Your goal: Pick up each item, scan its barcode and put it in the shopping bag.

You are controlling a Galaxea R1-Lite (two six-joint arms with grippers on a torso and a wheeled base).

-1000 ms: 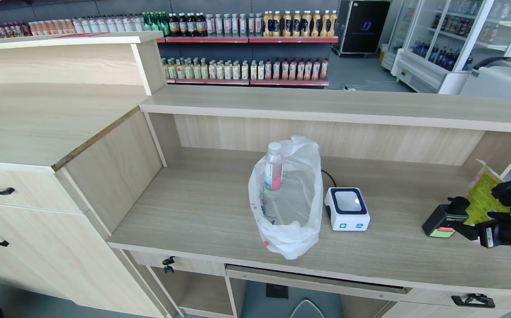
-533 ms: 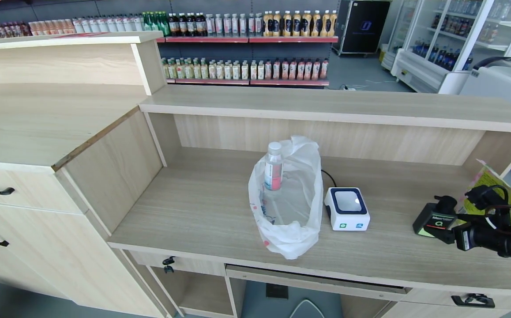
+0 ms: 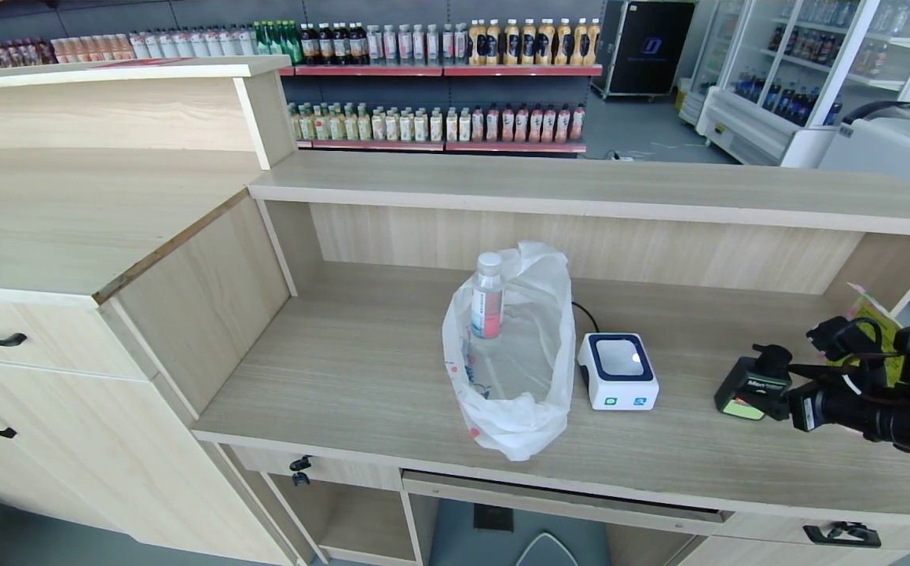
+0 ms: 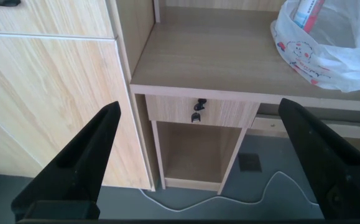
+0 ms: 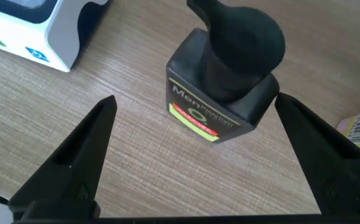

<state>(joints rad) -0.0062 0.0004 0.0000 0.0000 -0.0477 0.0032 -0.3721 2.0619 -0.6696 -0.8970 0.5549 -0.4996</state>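
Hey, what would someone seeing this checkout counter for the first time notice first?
Probably the white bag in the middle of the counter, with a clear bottle standing upright in it. Next, the white scanner just right of the bag, and a black bottle at the counter's right end, with the open right claw at it.

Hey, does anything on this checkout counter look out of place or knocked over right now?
No: the black bottle, right of the scanner, stands upright. The clear bottle stands upright in the shopping bag. I see nothing spilled or damaged.
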